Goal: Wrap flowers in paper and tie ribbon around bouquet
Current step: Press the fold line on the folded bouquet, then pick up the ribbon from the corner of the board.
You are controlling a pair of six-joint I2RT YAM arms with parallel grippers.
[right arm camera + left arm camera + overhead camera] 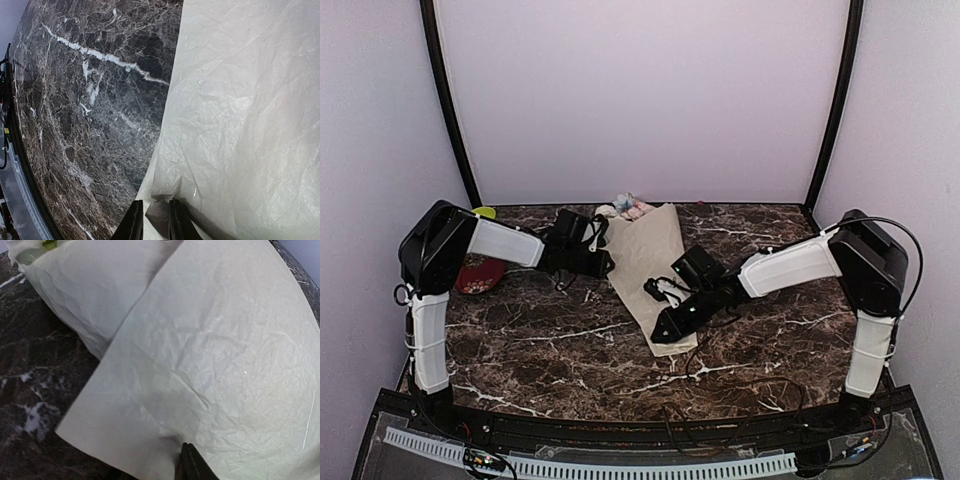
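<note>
Pinching the narrow near end of the paper [645, 262], the right gripper [154, 220] has its jaws almost together with a small fold of the sheet caught between them. This looks like an anchor, so the cone's tail can't unroll or skate on the marble table [540, 340]. The paper lies mid-table as a long beige cone, with its tail toward the arms and its wide mouth toward the back wall. One flap overlaps the rolled body, and its edge is loose on the left side. Further back on that side, the left gripper [588, 250] sits at the flap's edge. Its wrist view shows only one dark fingertip [192, 466] against the sheet, so there's no telling whether those jaws are apart or closed. It's probably placed there to press or tuck the overlap. A red dish-like thing [475, 275] sits well off to the left. At the far end the flowers [630, 207] poke out of the mouth, pink and white heads just visible. The ribbon can't be picked out among the dark strands near the tail. Judging by this, wrapping is nearly done and tying hasn't started.
</note>
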